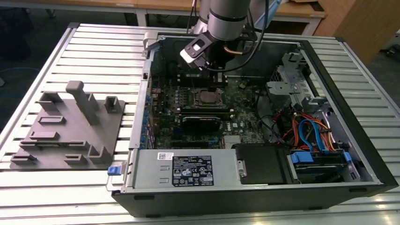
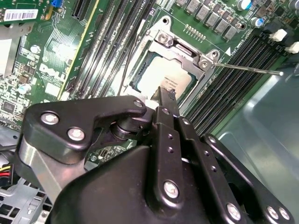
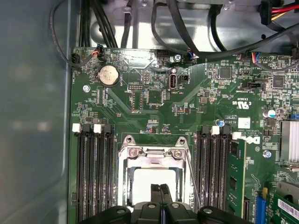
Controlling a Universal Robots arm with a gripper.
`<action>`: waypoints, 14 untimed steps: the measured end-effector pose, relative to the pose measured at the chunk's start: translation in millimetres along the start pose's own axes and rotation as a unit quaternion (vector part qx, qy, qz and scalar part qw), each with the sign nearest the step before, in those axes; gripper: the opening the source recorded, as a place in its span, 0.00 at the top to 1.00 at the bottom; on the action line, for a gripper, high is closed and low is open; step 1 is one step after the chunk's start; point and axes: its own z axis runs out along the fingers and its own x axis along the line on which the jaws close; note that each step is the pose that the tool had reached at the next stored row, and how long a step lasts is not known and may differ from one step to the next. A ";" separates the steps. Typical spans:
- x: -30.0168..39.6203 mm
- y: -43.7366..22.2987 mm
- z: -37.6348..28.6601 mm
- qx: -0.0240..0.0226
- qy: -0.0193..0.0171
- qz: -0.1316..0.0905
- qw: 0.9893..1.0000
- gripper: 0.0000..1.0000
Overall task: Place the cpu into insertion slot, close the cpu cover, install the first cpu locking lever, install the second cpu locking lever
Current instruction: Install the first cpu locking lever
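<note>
Tips of the black claw [image 2: 166, 97] are clenched on nothing just above the silvery-grey square cpu [image 2: 161, 77], seated in the silver-rimmed insertion slot [image 2: 135, 80] under the lowered silvery frame-shaped cpu cover [image 2: 185, 51].

In the insertion slot [image 2: 134, 83], the cpu [image 2: 163, 77], under the cpu cover [image 2: 184, 50] (memory slots [image 2: 112, 42] on either side).

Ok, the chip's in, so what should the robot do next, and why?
Probably move the shut jaws to the thin locking lever and press it down: the cpu already lies under the lowered cpu cover, but that lever juts out free.
</note>
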 end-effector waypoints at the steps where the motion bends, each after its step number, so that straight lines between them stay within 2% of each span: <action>1: 0.0 0.0 -0.7 0.000 0.000 0.000 1.000 0.90; 14: -0.2 -0.3 -13.7 0.000 0.000 0.000 1.000 0.90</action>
